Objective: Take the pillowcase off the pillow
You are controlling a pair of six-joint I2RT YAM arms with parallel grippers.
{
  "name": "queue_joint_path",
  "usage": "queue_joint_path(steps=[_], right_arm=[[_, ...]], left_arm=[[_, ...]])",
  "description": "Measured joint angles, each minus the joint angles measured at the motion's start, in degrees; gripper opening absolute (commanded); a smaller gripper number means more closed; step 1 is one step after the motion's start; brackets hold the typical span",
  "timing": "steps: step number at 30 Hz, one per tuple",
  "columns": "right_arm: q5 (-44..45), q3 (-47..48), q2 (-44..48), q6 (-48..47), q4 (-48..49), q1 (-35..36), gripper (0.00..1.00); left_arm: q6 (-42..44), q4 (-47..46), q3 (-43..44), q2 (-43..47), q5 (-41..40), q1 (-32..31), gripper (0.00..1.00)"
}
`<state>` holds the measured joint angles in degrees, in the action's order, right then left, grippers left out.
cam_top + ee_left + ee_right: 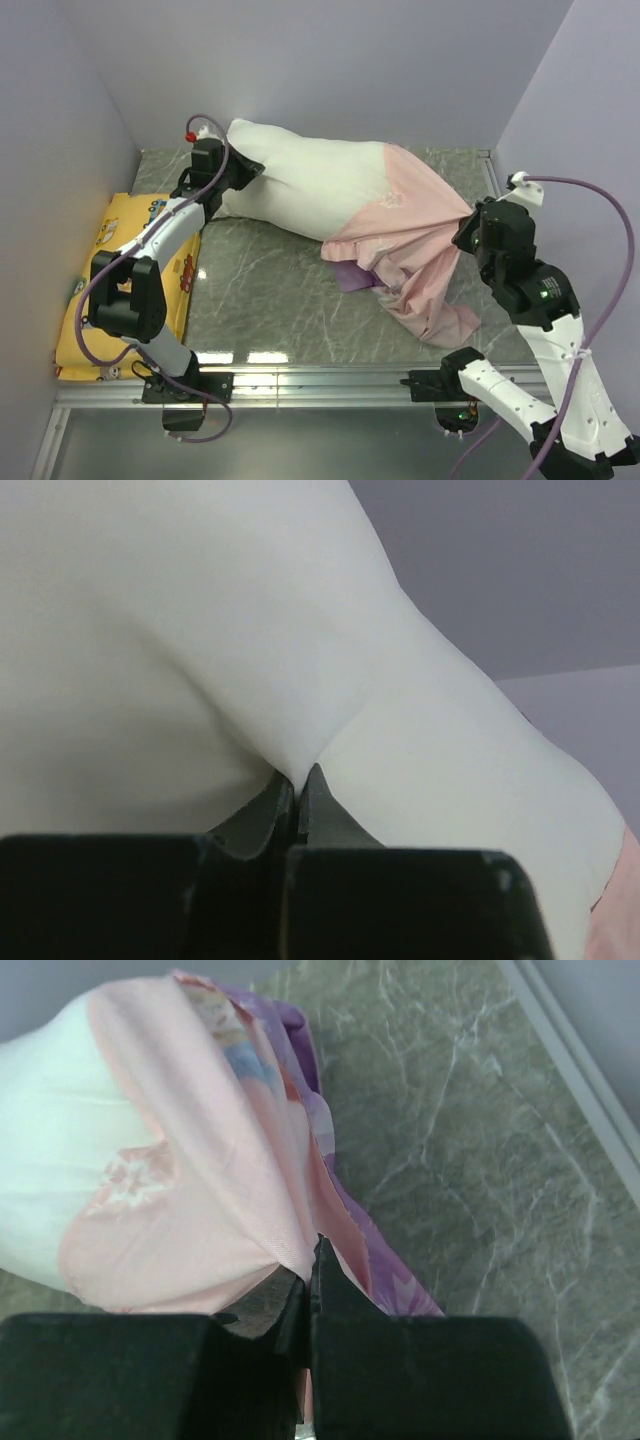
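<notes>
The white pillow (pixel 300 185) lies across the far side of the marble table (pixel 270 290). Its right end sits inside the pillowcase (pixel 410 235), which is turned pale-pink side out and trails toward the near right. The left gripper (pixel 297 785) pinches the pillow's bare left end, and the right gripper (pixel 314 1260) is clamped on a fold of the pillowcase. A yellow cushion (pixel 110 250) lies along the left edge.

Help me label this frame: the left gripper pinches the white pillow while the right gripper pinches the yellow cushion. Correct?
Not quite. The left gripper does pinch the pillow, but the right gripper is shut on the pillowcase, not the yellow cushion, which neither gripper touches. The right wrist view shows it.
</notes>
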<state>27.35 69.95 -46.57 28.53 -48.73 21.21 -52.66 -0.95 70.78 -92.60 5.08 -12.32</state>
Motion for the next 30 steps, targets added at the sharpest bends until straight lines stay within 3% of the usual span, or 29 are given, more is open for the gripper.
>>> queue_joint_path(steps=[18, 30], right_arm=[[-0.9, 28.22, -2.99, -1.55, -14.38, -0.28, 0.0], [0.04, 40.37, -2.54, -3.13, -13.44, -1.22, 0.0]], left_arm=[[0.44, -2.47, 3.93, -8.02, 10.08, 3.23, 0.01], [-0.24, -2.89, 4.7, -11.63, 12.96, 3.23, 0.01]])
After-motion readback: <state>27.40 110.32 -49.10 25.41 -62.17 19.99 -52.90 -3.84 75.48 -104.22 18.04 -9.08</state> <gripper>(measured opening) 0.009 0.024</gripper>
